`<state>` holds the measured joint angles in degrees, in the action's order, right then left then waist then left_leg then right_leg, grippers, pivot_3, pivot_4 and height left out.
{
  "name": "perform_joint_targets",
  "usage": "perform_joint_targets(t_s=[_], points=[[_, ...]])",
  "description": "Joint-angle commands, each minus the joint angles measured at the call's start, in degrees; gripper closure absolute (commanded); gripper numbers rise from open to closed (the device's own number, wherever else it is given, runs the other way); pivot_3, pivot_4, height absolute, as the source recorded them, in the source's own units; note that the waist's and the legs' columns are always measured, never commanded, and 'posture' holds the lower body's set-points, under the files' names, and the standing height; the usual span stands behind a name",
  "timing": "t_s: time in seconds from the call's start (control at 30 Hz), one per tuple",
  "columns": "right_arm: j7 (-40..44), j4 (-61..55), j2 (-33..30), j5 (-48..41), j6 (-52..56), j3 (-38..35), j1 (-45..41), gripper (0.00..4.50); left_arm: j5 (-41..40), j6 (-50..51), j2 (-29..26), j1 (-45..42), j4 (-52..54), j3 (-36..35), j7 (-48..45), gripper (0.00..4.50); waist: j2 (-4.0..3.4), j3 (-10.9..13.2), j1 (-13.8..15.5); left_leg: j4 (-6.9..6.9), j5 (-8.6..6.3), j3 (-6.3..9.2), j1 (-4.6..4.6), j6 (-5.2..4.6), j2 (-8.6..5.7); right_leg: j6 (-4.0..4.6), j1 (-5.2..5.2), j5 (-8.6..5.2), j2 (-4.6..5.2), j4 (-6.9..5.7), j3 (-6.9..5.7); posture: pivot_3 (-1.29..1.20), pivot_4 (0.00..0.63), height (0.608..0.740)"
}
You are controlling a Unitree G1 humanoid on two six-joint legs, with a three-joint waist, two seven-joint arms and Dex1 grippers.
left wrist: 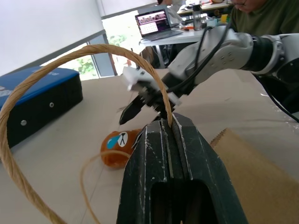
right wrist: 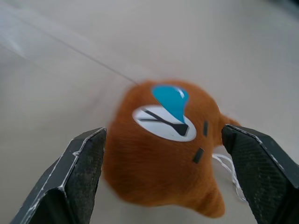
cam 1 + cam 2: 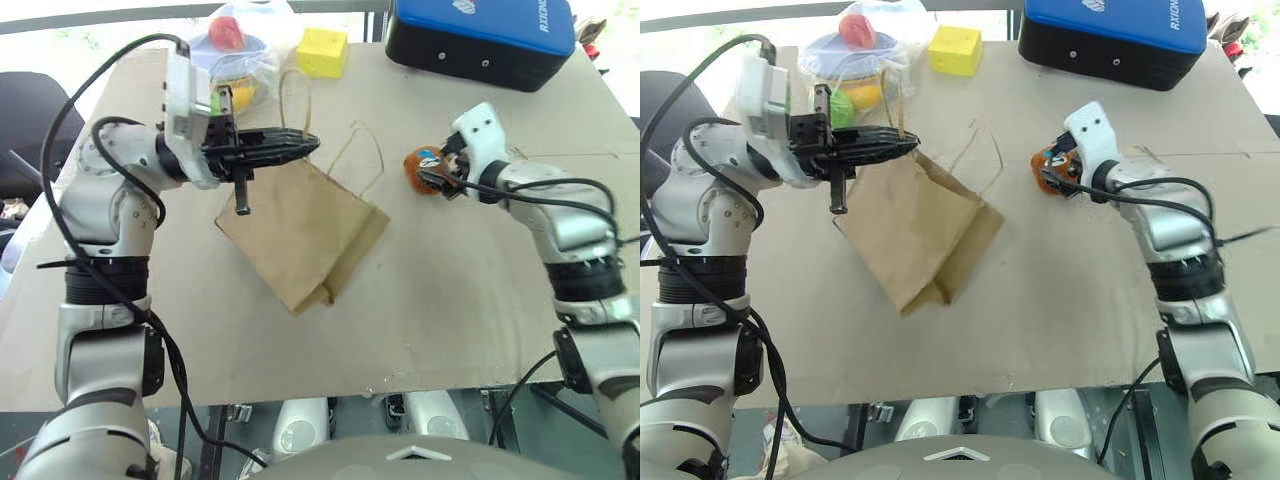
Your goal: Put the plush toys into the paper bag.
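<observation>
Head views, bag: the plain brown kraft paper bag (image 3: 305, 232) lies centre-left on the beige tabletop (image 3: 450, 310).
Head views, left gripper (image 3: 300, 144): upper left, fingers clamped on one twisted-paper loop handle (image 3: 287, 95).
Head views, toy: the brown bear-like plush toy with a blue patch (image 3: 422, 169) sits right of centre.
Left wrist view: closed fingers (image 1: 187, 154) pinch the handle; toy on the tabletop beyond.
Right wrist view, right gripper (image 2: 166, 154): fingers spread wide, one each side of the toy, not touching.

My head pair looks down over the table (image 3: 420, 330). Both wrist cameras sit close, sharing the brown plush toy (image 2: 163, 149).
</observation>
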<state>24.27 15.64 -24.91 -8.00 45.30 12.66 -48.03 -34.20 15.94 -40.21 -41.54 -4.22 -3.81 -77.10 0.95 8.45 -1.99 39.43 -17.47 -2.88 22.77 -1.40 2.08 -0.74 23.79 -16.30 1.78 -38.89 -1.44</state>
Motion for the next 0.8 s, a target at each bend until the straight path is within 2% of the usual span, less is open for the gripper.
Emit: perform_joint_targets(t_s=[0.03, 0.07, 0.27, 0.3, 0.43, 0.5, 0.57, 0.67, 0.8], points=[[0.77, 8.71, 2.12, 2.34, -6.12, -0.23, -2.54, 1.14, -0.78, 0.00, 0.67, 1.16, 2.82, -1.51, 1.55, 4.50, 0.00, 0.00, -0.15, 0.00, 0.00, 0.01, 0.04, 0.00, 0.01, 0.00, 0.00, 0.00, 0.01, -0.01, -0.01, 0.00, 0.150, 0.733], [1.02, 9.75, 2.10, 3.25, -7.75, 0.06, -2.67, 1.39, -1.12, 0.54, 0.92, 1.95, 3.77, -1.87, 2.28, 4.50, 0.00, 0.00, -0.22, 0.01, 0.00, 0.01, 0.04, 0.00, 0.03, 0.00, -0.01, 0.00, 0.01, -0.02, -0.01, 0.00, 0.150, 0.733], [5.44, 1.63, -1.11, 4.04, -13.96, -1.27, 1.78, 4.21, -3.33, 3.29, 1.52, 6.98, 8.34, -4.22, 6.37, 4.50, 0.00, 0.00, -0.02, 0.05, 0.00, 0.02, 0.14, 0.00, 0.03, -0.02, -0.03, 0.01, 0.12, -0.03, -0.05, 0.00, 0.150, 0.733], [6.74, -2.84, -1.78, 2.02, -15.05, -3.47, 3.47, 4.41, -4.17, 4.19, 1.71, 7.81, 8.84, -4.79, 7.23, 4.50, -0.01, 0.00, 0.15, 0.05, 0.00, 0.03, 0.14, 0.00, 0.03, -0.02, -0.03, 0.01, 0.12, -0.02, -0.06, 0.00, 0.150, 0.733], [11.82, -18.80, -3.86, -4.63, -17.55, -9.45, 7.94, 4.41, -7.32, 7.17, 2.71, 10.86, 12.00, -6.96, 10.81, 4.50, -0.05, 0.03, 0.55, 0.04, 0.00, 0.07, 0.16, 0.00, 0.04, -0.02, -0.02, 0.00, 0.13, -0.02, -0.08, 0.00, 0.150, 0.733], [14.45, -28.22, -4.49, -9.34, -14.83, -10.95, 7.78, 4.41, -10.10, 9.72, 3.21, 14.76, 15.33, -9.59, 14.39, 4.50, -0.09, 0.05, 0.38, 0.05, 0.00, 0.06, 0.15, 0.00, 0.04, -0.02, 0.00, 0.00, 0.13, -0.01, -0.06, 0.00, 0.150, 0.733], [16.89, -33.58, -5.60, -9.74, -13.65, -8.47, 7.05, 4.41, -11.93, 11.36, 2.85, 18.95, 18.60, -11.56, 16.01, 4.50, -0.10, 0.05, -0.07, 0.04, 0.00, 0.09, 0.07, 0.00, 0.06, -0.02, 0.00, 0.00, 0.11, -0.02, -0.01, 0.00, 0.150, 0.733], [20.95, -36.17, -6.34, -8.82, -13.71, -2.67, 5.28, 4.41, -13.14, 12.06, 2.67, 20.61, 19.88, -12.66, 17.50, 4.50, -0.07, 0.04, 0.12, 0.00, -0.01, 0.17, 0.00, 0.00, 0.08, -0.02, -0.01, 0.00, 0.07, 0.00, -0.07, 0.00, 0.150, 0.733], [26.05, -31.53, -4.39, -4.81, -17.19, 6.85, 2.27, 4.41, -14.78, 12.68, 3.35, 19.85, 20.43, -12.98, 19.01, 4.50, -0.07, 0.04, 0.98, 0.04, -0.01, 0.16, 0.00, -0.02, 0.01, 0.00, -0.02, 0.02, 0.16, -0.13, -0.13, 0.00, 0.150, 0.733]])
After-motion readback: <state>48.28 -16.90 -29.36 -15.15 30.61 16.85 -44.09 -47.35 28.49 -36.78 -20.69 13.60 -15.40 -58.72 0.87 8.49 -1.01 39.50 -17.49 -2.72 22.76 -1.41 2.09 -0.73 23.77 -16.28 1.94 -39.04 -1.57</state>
